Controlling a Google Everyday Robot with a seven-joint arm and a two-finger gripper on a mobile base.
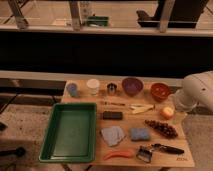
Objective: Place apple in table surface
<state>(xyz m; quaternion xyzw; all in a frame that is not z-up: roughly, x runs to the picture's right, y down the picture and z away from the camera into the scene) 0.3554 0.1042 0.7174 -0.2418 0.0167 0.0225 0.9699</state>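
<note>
the apple (167,112) sits on the table surface (127,123) near its right edge, in front of the reddish-orange bowl (160,91) and just behind a dark cluster that looks like grapes (161,128)

the white arm (199,89) reaches in from the right, and the gripper (177,111) hangs high at the table's right edge, just beside the apple. its fingers are spread wide and are not clamped on anything – whether one of them touches the fruit cannot be told

along the back of the table, left to right, stand a blue cup (73,89), a white cup (93,86), a small metal cup (112,89), a purple bowl (132,85) and then the reddish-orange bowl. a green tray (50,135) fills the left part of the tabletop

in the middle lie a thin stick-like thing (114,103), a pale yellowish piece (141,108) and a black rectangular block (112,115). nearer the front are a grey-blue cloth (112,135) and a blue sponge (140,133) side by side, and at the front edge a long orange carrot-like thing (118,154) and a black-handled tool (161,148) – what kind of tool cannot be told
</note>
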